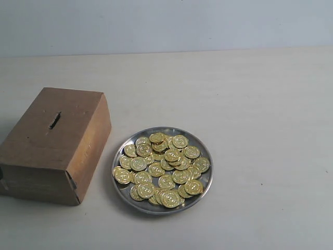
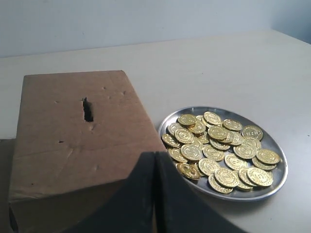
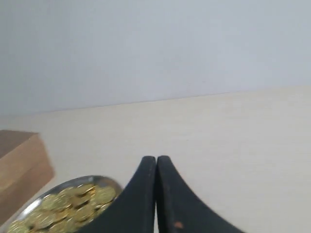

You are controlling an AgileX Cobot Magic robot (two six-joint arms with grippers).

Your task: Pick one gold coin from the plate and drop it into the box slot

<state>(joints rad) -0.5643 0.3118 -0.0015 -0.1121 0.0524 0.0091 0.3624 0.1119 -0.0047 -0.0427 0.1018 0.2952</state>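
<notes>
A round silver plate (image 1: pixel 203 182) heaped with gold coins (image 1: pixel 162 167) sits on the pale table, just right of the brown cardboard box (image 1: pixel 36 143). The dark slot (image 1: pixel 54 120) is cut in the box's top face. Neither arm shows in the exterior view. In the left wrist view my left gripper (image 2: pixel 154 156) is shut and empty, its tips over the box's near edge beside the plate (image 2: pixel 274 187), with the slot (image 2: pixel 88 109) further off. In the right wrist view my right gripper (image 3: pixel 156 159) is also shut and empty, beside the plate (image 3: pixel 104 179) and above bare table.
The pale table (image 1: pixel 260 104) runs back to a plain light wall (image 1: pixel 166 21). The box (image 2: pixel 73 141) stands close to the plate's rim with only a narrow gap between them.
</notes>
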